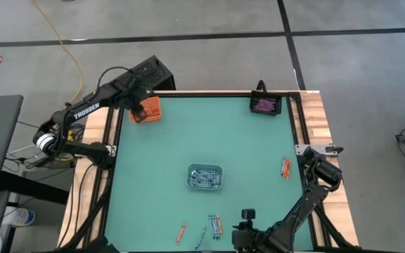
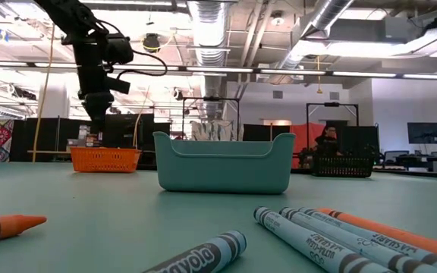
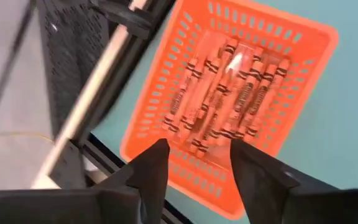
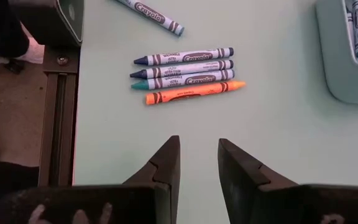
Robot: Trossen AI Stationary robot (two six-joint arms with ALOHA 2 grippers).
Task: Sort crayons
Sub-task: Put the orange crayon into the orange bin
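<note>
High view: the left arm reaches from the worktop's (image 1: 160,154) left edge to the far left corner, its forearm lying across the edge frame.
Left hand (image 1: 140,98): poised above the orange tray (image 1: 146,110); in the low view it hangs from above, clear of the tray's rim.
Left hand state: fingers (image 3: 153,168) parted with nothing between them, seen in the left wrist view pointing down at the tray.
Orange tray contents: a heap of orange-red crayons (image 3: 225,93) lying mostly lengthwise on its floor.
Right arm: folded along the near right corner of the worktop, elbow by the right edge, wrist low at the near edge.
Right hand (image 4: 197,163): just above the worktop near the near edge, fingers a little apart and holding nothing.
Loose crayons near the right hand: a row of three grey-blue crayons (image 4: 182,67) and one orange crayon (image 4: 194,93) side by side, touching, with another grey-blue crayon (image 4: 151,15) apart from them.
Other loose crayons: one orange crayon (image 1: 181,232) at the near edge; a small cluster of orange-red crayons and a grey-blue one by the right edge.
Grey tray (image 1: 205,177): mid-worktop, holding grey-blue crayons.
Black tray (image 1: 265,105): far right corner, holding purple-pink crayons.
</note>
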